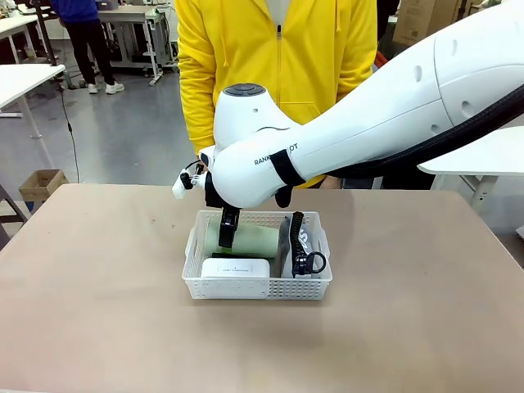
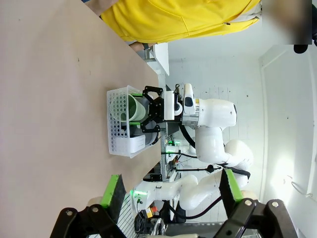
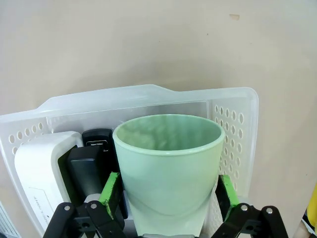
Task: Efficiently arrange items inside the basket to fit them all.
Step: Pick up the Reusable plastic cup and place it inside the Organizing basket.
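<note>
Inside the basket [image 3: 237, 106], the green cup [image 3: 168, 168] lay on its side between the open fingers [image 3: 110, 192] of the right gripper [image 3: 168, 193], mouth pointing away, while the left gripper [image 2: 171, 196], also open, hung well apart.

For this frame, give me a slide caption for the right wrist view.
Right tool straddling the pale green cup lying in the white basket, beside stapler and white box.

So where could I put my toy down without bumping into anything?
The table is bare left of the basket, right of it, and in front of it, toward the robot's side. The basket itself is crowded: the pale green cup, white box, black stapler and grey pouch fill it, and the right gripper has its fingers around the cup.
</note>
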Motion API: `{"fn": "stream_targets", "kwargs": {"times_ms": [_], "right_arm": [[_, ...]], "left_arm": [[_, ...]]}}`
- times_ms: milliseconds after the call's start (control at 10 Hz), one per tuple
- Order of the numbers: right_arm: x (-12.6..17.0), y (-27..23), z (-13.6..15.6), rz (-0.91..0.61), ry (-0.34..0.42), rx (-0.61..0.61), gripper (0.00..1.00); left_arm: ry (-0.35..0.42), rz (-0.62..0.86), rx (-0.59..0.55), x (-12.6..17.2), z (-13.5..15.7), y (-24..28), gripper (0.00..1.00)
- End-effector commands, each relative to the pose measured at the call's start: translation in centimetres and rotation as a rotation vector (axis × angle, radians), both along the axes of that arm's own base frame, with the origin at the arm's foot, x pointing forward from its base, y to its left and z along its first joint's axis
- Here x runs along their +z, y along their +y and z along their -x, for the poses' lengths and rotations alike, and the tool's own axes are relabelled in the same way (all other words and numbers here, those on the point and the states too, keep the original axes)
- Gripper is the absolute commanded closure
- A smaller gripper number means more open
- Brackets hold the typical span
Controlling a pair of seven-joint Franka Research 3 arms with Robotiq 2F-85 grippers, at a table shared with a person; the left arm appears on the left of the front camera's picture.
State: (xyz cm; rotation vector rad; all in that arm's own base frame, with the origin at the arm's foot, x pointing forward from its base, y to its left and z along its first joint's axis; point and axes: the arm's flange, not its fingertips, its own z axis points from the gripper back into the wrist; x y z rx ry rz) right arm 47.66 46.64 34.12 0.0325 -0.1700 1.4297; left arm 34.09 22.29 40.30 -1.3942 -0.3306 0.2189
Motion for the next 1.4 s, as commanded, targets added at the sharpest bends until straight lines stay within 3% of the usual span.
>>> {"fn": "stream_targets", "kwargs": {"times_ms": [0, 300, 600, 800, 1000, 1100, 1300], "right_arm": [[0.6, 0.1, 0.2, 0.011, -0.029, 0.004, 0.00], [1.7, -1.3, 0.9, -0.024, -0.053, -0.005, 0.00], [7.6, -8.0, 3.2, -0.170, -0.086, 0.003, 0.00], [12.3, -16.3, 5.2, -0.281, 0.028, -0.096, 0.00], [14.4, -25.2, 7.7, -0.441, 0.105, -0.226, 0.00], [14.5, -30.1, 8.9, -0.474, 0.137, -0.403, 0.00], [13.1, -39.1, 12.3, -0.689, 0.223, -0.544, 0.00]], "left_arm": [[0.003, -0.005, -0.001, 0.2, 0.1, 0.0, 0.00], [0.003, -0.005, -0.001, 0.2, 0.1, 0.0, 0.00], [0.003, -0.005, -0.001, 0.2, 0.1, 0.0, 0.00], [0.003, -0.005, -0.001, 0.2, 0.1, 0.0, 0.00], [0.003, -0.005, -0.001, 0.2, 0.1, 0.0, 0.00], [0.003, -0.005, -0.001, 0.2, 0.1, 0.0, 0.00], [0.003, -0.005, -0.001, 0.2, 0.1, 0.0, 0.00]]}}
